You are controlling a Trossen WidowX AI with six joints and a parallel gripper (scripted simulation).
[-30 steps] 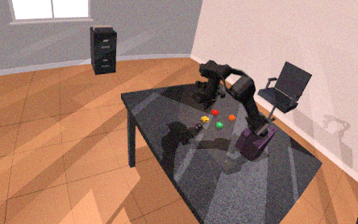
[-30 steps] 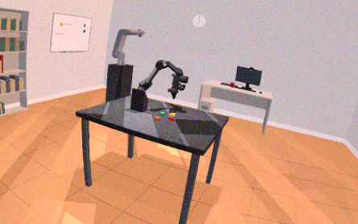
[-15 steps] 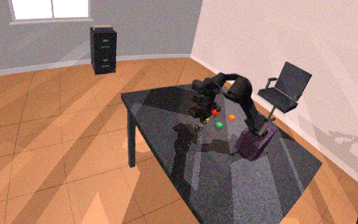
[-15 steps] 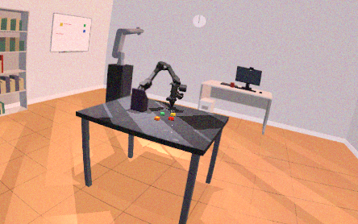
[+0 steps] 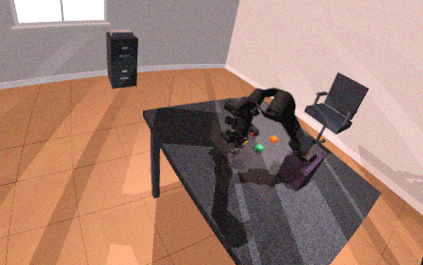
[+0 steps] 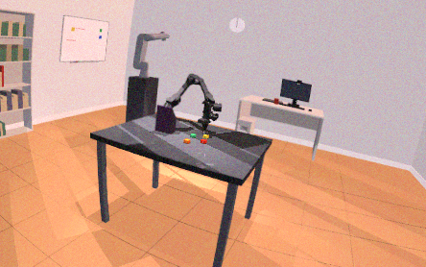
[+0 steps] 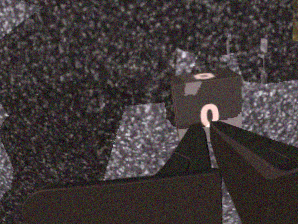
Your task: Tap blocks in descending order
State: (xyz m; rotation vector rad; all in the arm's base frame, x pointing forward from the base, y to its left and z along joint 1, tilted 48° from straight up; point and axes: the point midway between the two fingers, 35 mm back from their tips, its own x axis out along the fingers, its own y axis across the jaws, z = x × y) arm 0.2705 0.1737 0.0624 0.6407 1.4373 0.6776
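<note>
A dark block (image 7: 226,96) printed with a pale 0 is in the middle of the wrist view. My gripper (image 7: 205,132) (image 6: 204,130) is shut, with nothing between its tips. The tips overlap the lower edge of the block's face at its 0; whether they touch it, I cannot tell. A yellow block (image 5: 245,142) (image 6: 206,136) shows beside the gripper, its edge at the wrist view's right border. A green block (image 5: 258,148) (image 6: 193,135), an orange block (image 5: 273,139) (image 6: 187,141) and a red block (image 5: 251,134) (image 6: 203,141) stand nearby; their digits are unreadable now.
The blocks are on the dark table (image 5: 305,214) (image 6: 130,139). A dark purple box-like stand (image 5: 299,173) (image 6: 164,119) is at the arm's base. In the top view, an office chair (image 5: 333,107) is beyond the table. Shadows and light bands cross the tabletop.
</note>
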